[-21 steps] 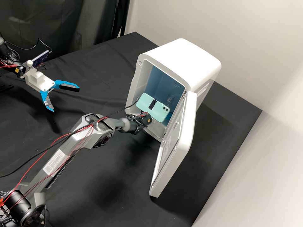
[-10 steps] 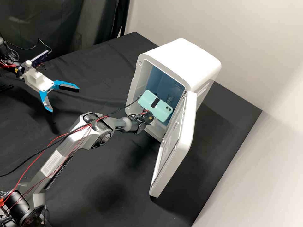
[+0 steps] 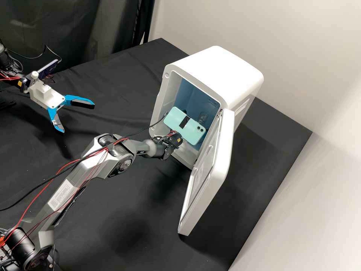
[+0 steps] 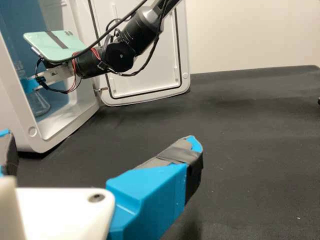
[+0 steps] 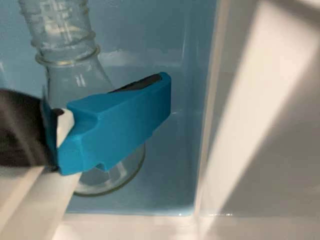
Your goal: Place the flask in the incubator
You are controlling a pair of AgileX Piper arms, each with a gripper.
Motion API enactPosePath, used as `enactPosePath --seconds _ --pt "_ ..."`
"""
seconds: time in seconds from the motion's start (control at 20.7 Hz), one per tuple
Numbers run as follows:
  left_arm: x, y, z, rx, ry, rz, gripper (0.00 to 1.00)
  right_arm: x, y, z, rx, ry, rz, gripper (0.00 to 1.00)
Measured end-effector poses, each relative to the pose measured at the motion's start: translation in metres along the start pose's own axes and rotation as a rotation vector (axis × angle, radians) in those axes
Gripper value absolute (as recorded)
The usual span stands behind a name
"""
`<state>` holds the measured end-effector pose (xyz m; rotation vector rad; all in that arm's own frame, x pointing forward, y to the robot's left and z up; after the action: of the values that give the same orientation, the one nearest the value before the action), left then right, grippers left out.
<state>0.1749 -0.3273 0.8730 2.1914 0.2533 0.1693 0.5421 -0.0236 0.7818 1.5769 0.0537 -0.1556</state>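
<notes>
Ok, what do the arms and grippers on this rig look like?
The right arm is dark grey with angular links, red and black cables strung along it, a white label on one link and a mint-green phone at its wrist. The left gripper has a white blocky body and two bright blue fingers with dark tips.

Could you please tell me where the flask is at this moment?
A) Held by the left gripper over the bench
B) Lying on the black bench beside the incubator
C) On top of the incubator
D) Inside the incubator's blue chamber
D: the right wrist view shows the clear glass flask upright within the blue inner walls of the incubator.
</notes>
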Motion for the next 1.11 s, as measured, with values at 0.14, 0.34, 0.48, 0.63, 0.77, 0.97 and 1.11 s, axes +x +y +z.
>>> enactPosePath --seconds 0.14,0.34,0.48,0.63,0.77,0.97,1.11 --pt "0.0 0.0 0.0 0.0 0.001 0.0 1.0 -0.003 -0.004 0.003 0.002 0.006 -0.001 1.0" --pt "-0.001 0.0001 -0.002 -0.001 0.009 0.001 1.0 -0.012 -0.006 0.007 0.019 -0.004 -0.008 1.0" --pt "-0.001 0.0001 -0.002 -0.001 0.009 0.001 1.0 -0.016 0.002 0.002 0.033 0.016 0.013 1.0" --pt "-0.001 0.0001 -0.002 -0.002 0.011 0.001 1.0 -0.025 0.006 -0.003 0.027 0.05 0.046 1.0" --pt "-0.003 -0.0011 -0.003 -0.007 0.018 -0.002 1.0 -0.051 0.002 -0.001 0.025 0.049 0.042 1.0" --pt "-0.007 -0.0057 0.003 -0.022 0.013 -0.018 1.0 -0.073 0.006 -0.003 0.031 0.085 0.073 1.0" --pt "-0.008 -0.0074 0.007 -0.025 0.004 -0.025 1.0 -0.093 0.003 -0.002 0.038 0.101 0.084 1.0"
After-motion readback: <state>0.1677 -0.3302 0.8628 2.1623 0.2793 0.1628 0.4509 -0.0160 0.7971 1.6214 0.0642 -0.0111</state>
